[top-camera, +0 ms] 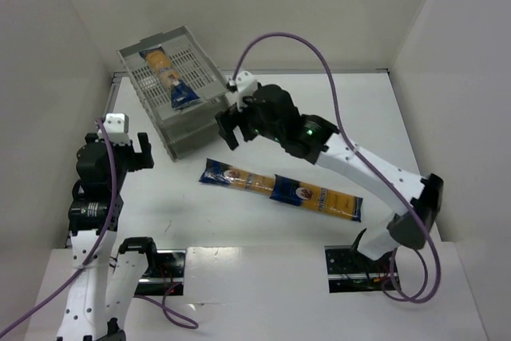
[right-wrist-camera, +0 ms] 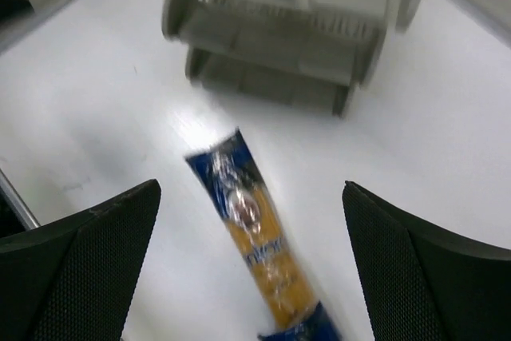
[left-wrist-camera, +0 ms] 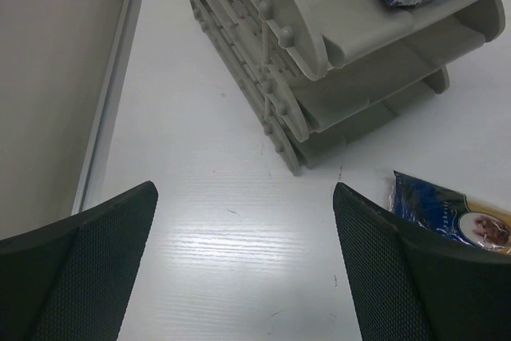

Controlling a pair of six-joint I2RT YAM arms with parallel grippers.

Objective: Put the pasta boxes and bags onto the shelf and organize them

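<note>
- first packet [top-camera: 168, 77] lies in the top tray of the shelf [top-camera: 188, 129].
- second packet [top-camera: 239, 178] and third packet [top-camera: 319, 198] lie on the tabletop [top-camera: 200, 217] in front of the shelf.
- left claw [left-wrist-camera: 243, 191] and right claw [top-camera: 231, 128]: both spread wide, empty.

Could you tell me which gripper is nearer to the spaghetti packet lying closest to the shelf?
Right. The right gripper hovers over the packet, looking down on it; the left gripper sits off past its blue end, further away.
</note>
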